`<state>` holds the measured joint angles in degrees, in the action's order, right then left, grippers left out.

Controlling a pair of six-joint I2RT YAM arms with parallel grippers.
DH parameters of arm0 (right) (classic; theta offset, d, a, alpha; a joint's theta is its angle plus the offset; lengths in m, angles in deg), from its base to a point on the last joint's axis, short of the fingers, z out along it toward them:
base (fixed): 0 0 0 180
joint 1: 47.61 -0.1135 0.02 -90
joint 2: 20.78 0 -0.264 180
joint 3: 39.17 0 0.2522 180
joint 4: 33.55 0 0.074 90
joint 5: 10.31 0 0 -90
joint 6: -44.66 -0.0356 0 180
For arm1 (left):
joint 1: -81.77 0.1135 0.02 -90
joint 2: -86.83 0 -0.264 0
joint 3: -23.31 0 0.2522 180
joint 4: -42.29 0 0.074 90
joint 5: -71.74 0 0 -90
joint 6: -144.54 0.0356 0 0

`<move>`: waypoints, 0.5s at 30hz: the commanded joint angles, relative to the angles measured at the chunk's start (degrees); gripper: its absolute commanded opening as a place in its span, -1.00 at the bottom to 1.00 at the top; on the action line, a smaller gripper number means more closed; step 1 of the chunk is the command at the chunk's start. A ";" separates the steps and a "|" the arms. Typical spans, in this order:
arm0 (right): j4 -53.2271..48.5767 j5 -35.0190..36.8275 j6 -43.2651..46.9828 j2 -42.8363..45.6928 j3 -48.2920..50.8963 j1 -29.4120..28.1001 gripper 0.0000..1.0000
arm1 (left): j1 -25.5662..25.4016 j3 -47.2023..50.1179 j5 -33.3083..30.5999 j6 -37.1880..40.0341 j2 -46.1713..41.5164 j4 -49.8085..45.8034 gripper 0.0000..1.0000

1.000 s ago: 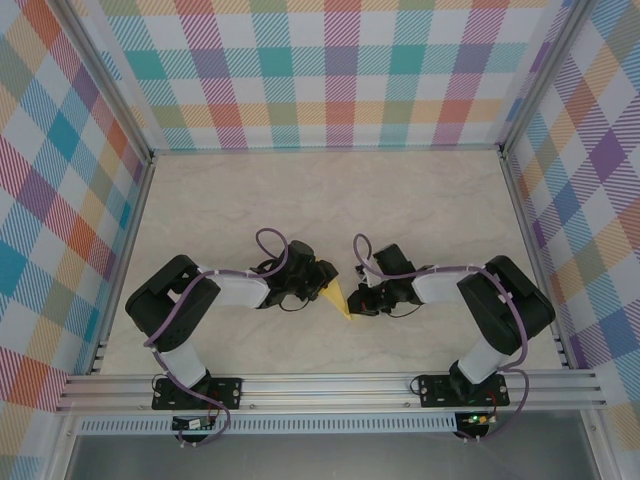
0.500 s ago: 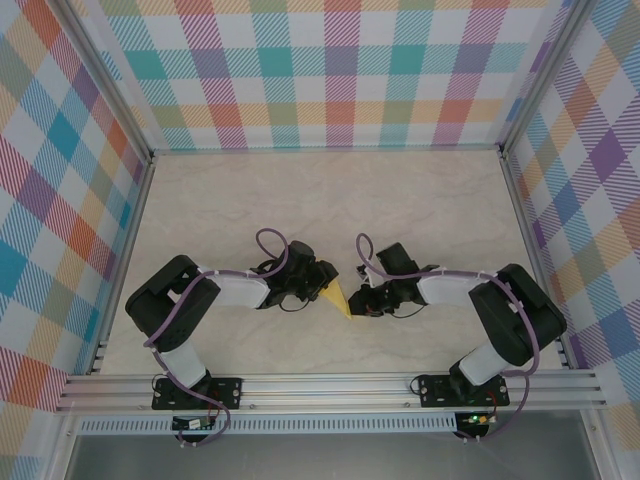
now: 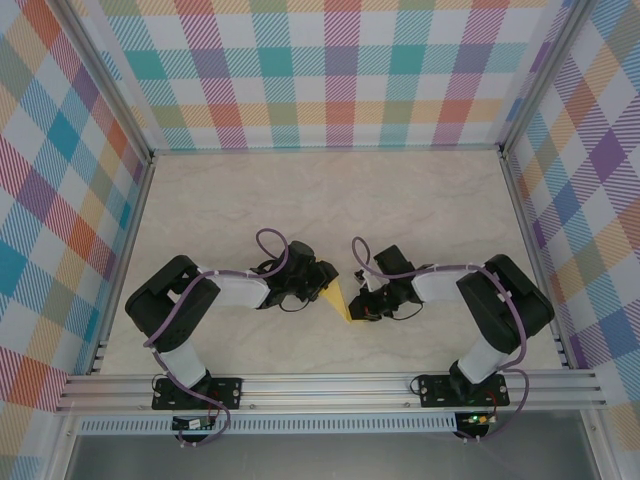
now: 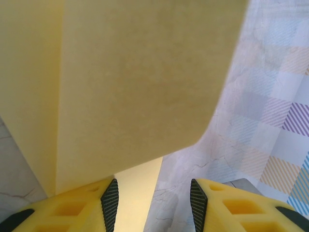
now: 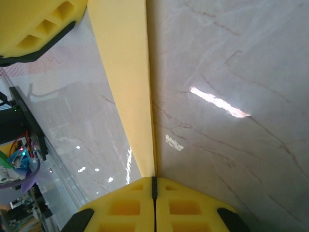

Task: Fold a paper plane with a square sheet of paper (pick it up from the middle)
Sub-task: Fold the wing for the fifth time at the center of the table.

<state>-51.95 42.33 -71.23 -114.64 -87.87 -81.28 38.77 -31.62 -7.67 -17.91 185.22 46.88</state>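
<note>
Right gripper: jaws pressed together, pinching the paper by one thin edge, right at the seam. Left gripper: jaws spread, nothing clamped. The paper hangs across them, close to one pad, with a lower layer dipping into the gap. The paper is partly folded and sits between the two grippers, near the front middle of the counter. From above you can't tell whether its lower tip touches the counter. Risks as I judge them: you've got a one-edge hold, so a sideways pull from the right arm could slip the paper out or tear it. If you close the left jaws now, they may catch just one layer and skew the crease or crumple the flap. The grippers are very close, so a small overshoot bumps them together. The counter is glossy, pale, marble-look, with glare. Expect the paper to slide rather than stay put when pressed. Plaid walls stand on three sides, well apart from the work, with a metal rail in front.
</note>
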 commanded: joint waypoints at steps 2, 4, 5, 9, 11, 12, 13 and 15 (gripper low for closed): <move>-6.35 -0.72 4.31 -0.80 -0.28 -0.65 -0.88 | -0.23 1.54 -1.71 0.02 -0.22 -4.28 -0.08; -8.09 -0.34 5.00 -0.71 -0.75 -0.81 -0.88 | -0.19 1.62 -1.82 0.02 -0.22 -4.46 -0.08; -8.83 0.41 4.80 -0.86 -1.11 -1.11 -0.87 | -0.24 1.62 -1.84 0.02 -0.13 -4.46 -0.08; -11.81 3.74 4.33 -2.96 -2.90 -2.79 -0.85 | -0.24 1.57 -1.89 -0.05 -0.05 -4.64 -0.08; -13.22 6.26 3.42 -3.91 -3.44 -3.48 -0.82 | -0.24 1.36 -1.80 0.00 0.00 -4.86 -0.08; -14.44 8.06 3.06 -4.13 -4.10 -4.10 -0.81 | -0.21 1.31 -1.80 0.03 0.05 -4.97 -0.08; -15.27 9.53 2.74 -4.02 -4.47 -4.77 -0.81 | -0.19 1.34 -1.80 0.02 -0.03 -5.14 -0.08; -17.00 11.99 2.61 -3.49 -5.11 -6.11 -0.80 | -0.16 1.34 -1.89 0.02 -0.06 -5.25 -0.08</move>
<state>-61.83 47.88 -68.60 -115.89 -93.68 -84.28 38.77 -31.62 -7.67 -17.91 185.22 46.72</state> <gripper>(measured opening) 0.102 0.459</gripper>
